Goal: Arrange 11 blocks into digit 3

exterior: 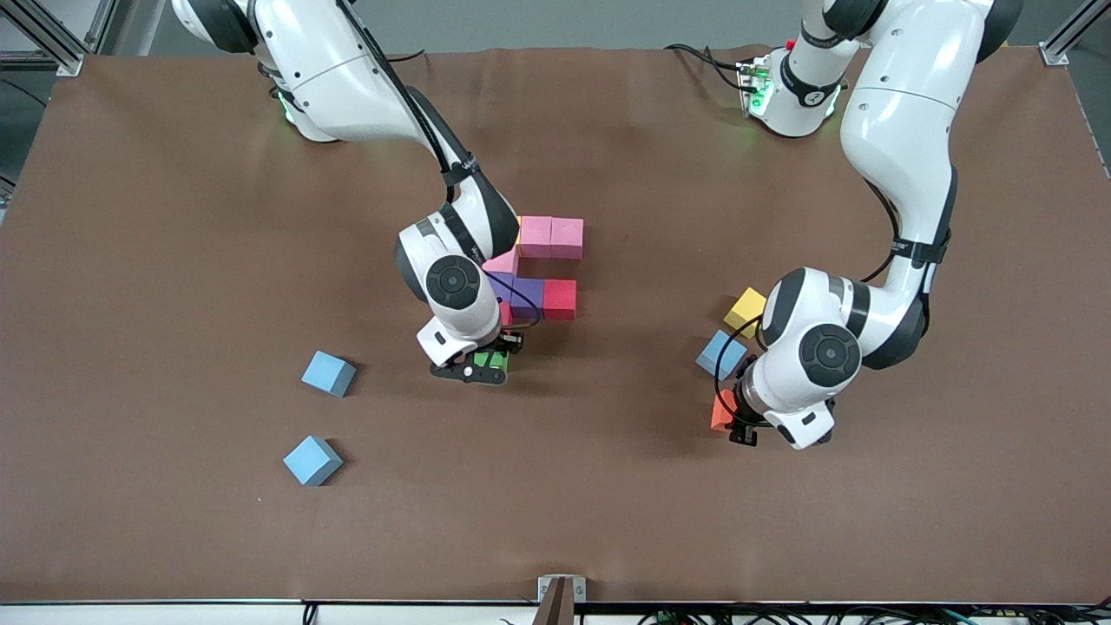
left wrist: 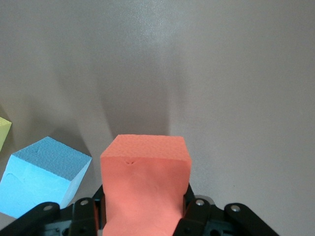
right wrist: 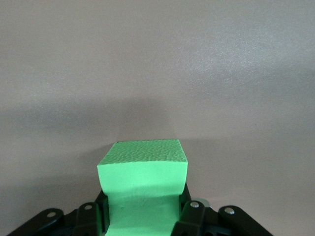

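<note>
1. Mid-table sits the partly built digit 3: matte foam cubes pressed edge to edge; two pink blocks in a row farthest from the front camera, another pink one, a purple block and a red block nearer; the right arm's wrist hides part of the cluster, so I cannot count it all.
2. Right gripper is low, just on the camera side of that cluster, pinching a green block; its pebbled foam is visibly squeezed in between the black fingers.
3. Left gripper is clamped on an orange block, its sides dented by the pads; beside it lie a light blue block and a yellow block.
4. Two more light blue blocks lie loose toward the right arm's end, well apart from the figure.
5. The table wears a brown, faintly creased cloth; aluminium frame posts stand at its corners.
</note>
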Controlling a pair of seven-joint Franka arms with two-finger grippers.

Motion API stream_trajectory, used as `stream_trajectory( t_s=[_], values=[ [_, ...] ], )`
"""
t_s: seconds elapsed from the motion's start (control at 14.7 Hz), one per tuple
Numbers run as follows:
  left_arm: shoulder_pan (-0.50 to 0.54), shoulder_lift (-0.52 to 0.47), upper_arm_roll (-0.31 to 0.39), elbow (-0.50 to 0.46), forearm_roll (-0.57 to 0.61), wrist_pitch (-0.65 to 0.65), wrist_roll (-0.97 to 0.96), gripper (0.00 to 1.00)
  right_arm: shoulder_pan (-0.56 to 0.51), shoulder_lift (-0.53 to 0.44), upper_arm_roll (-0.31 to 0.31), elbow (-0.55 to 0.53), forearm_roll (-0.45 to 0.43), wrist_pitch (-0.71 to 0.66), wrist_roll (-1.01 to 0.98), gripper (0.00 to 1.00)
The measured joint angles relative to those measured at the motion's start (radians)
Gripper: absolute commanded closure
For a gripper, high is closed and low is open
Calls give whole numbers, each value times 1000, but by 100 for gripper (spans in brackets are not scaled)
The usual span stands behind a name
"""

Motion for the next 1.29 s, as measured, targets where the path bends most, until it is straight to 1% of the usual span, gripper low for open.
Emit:
stream_trajectory(
  t_s=[0.88,0.95,1.09,1.16,1.29],
  values=[
    [0,0,0,0,0,0,0,64,0,0,0,0,0,0,0,97],
    [0,0,0,0,0,0,0,64,0,0,0,0,0,0,0,92],
    [0,0,0,0,0,0,0,64,0,0,0,0,0,0,1,11],
    [0,0,0,0,0,0,0,64,0,0,0,0,0,0,2,0],
    [0,0,0,0,0,0,0,64,0,0,-3,-5,0,-7,2,0]
  ],
)
